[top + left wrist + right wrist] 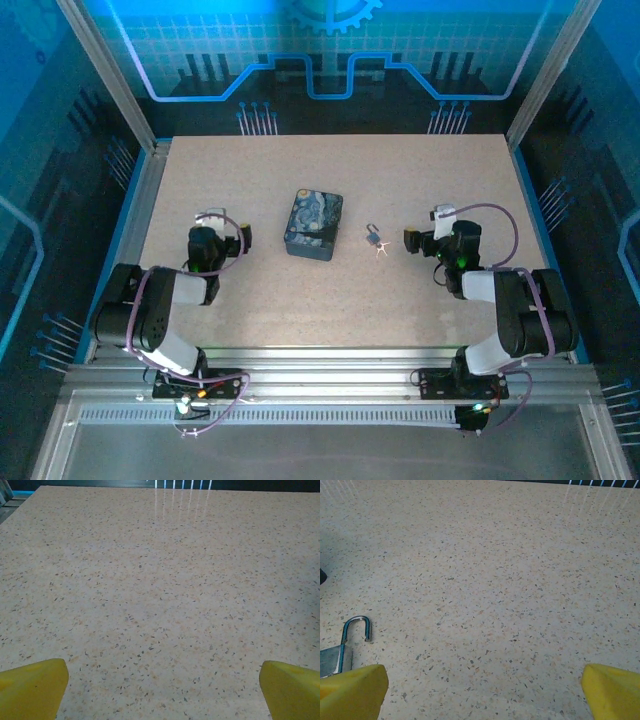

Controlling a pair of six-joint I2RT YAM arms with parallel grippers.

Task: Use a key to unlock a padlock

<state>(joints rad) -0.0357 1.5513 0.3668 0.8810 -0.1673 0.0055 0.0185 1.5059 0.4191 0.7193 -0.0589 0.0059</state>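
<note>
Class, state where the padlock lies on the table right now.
In the top view the padlock lies right of centre, just right of the blue tin box, with the key close beside it.

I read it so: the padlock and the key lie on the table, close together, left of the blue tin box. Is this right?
Not quite. The top external view shows the padlock and the key close together on the table, but right of the blue tin box, not left.
</note>
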